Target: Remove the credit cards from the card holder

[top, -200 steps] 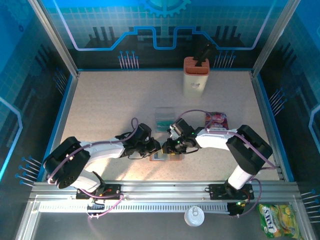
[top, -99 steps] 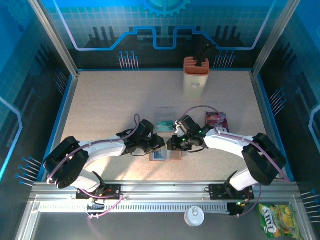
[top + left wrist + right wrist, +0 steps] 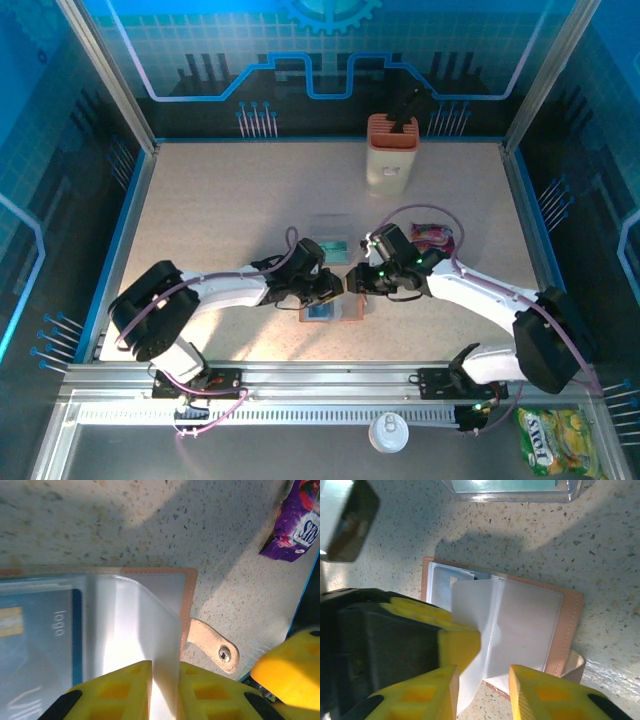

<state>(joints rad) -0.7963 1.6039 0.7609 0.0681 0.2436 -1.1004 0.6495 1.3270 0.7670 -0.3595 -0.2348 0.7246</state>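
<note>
Midway between both arms on the speckled counter (image 3: 220, 200), the tan leather bifold card holder (image 3: 331, 312) lies open, the left hand (image 3: 165, 674) pinching its clear plastic sleeve (image 3: 135, 625), the right hand (image 3: 481, 681) part-open above, a blue card (image 3: 45, 630) inside.

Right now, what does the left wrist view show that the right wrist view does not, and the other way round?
Left wrist view: the word "logo" on a blue card in its pocket, the metal snap on the holder's tab, and a purple packet.
Right wrist view: a clear box with teal contents beyond the holder, and the right fingers standing apart at its near edge.
Both: the open card holder, with a clear sleeve pinched between the left fingers.
</note>
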